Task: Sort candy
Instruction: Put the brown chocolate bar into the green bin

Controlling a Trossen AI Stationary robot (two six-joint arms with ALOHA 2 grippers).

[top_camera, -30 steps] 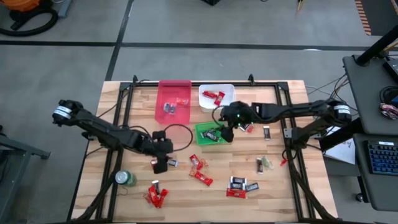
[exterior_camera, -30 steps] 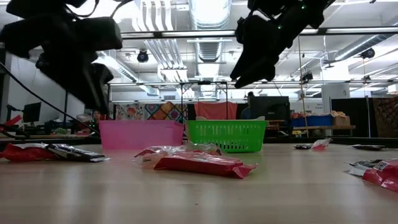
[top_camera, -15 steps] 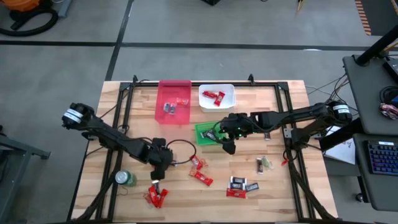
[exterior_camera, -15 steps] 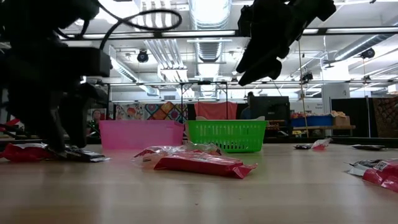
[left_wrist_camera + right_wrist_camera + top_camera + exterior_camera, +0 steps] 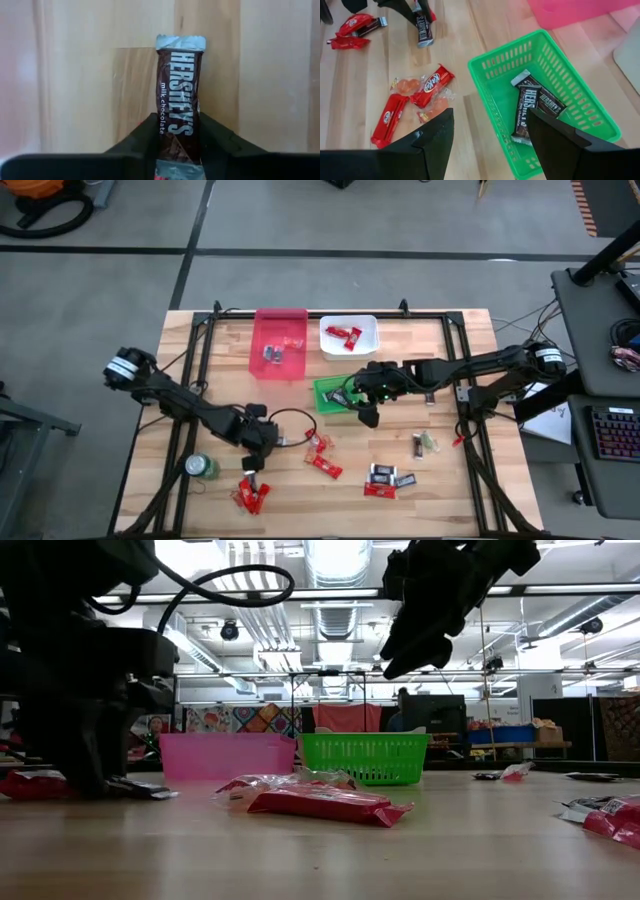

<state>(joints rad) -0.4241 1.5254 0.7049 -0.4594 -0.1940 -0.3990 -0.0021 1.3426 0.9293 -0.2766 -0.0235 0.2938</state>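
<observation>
1. High view: the left gripper [image 5: 252, 463] has been brought down over the last second over the front-left patch of the tabletop [image 5: 440, 480], beside the green can [image 5: 201, 467] and just above the red sweets [image 5: 252, 494].
2. In the left wrist view, a dark Hershey's bar [image 5: 178, 105] is seen between the two dark fingers [image 5: 142, 140]; they have been narrowed from part open onto its sides. It lies flat on the wood, not yet lifted; a firm grip cannot be confirmed.
3. Judged meaning: a pick of one dark sweet is under way; the green basket [image 5: 555, 65] is judged its likely bin, since two dark bars [image 5: 530, 107] already lie in it.
4. The right gripper [image 5: 367, 412] has been moved slightly forward and hangs over the basket's front edge, fingers spread wide, nothing held.
5. Other candy is left scattered: red Kit Kat packs [image 5: 432, 85] near the basket, more near the tabletop's front [image 5: 380, 478]; some sit in the pink bin [image 5: 279, 343] and white bin [image 5: 349, 335].
6. Materials: wrappers are thin, glossy, crinkled foil with crimped silver ends, likely slippery; bars are flat and oblong. The basket is rigid plastic mesh; the tabletop is pale planked wood.
</observation>
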